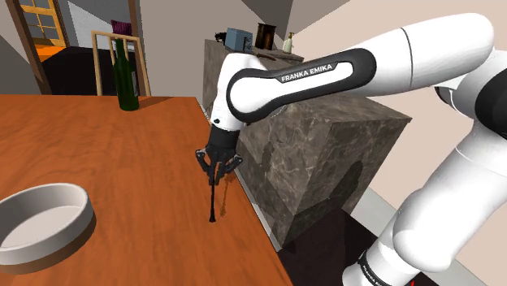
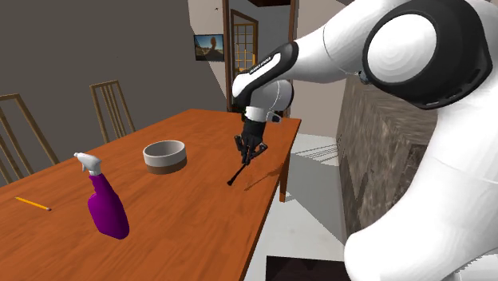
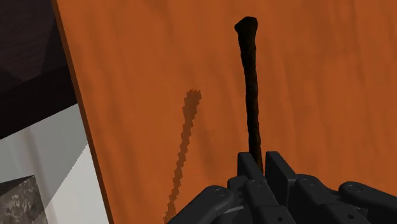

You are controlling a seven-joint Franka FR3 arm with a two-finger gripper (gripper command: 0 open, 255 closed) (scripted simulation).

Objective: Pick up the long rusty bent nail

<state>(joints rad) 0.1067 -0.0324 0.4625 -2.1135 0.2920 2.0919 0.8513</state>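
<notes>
Orange-brown wood runs across the table (image 1: 122,162) under my arm, with a pale bowl (image 1: 45,219) toward the shoulder view's left and a dark green bottle (image 1: 124,77) at the far end. My gripper (image 1: 216,171) is clamped on the long dark nail (image 1: 212,199), which hangs from the fingers (image 3: 277,168) near the table's edge beside a stone-faced block (image 1: 325,154). On my wrist view, the nail's shadow lies apart from it on the wood.
</notes>
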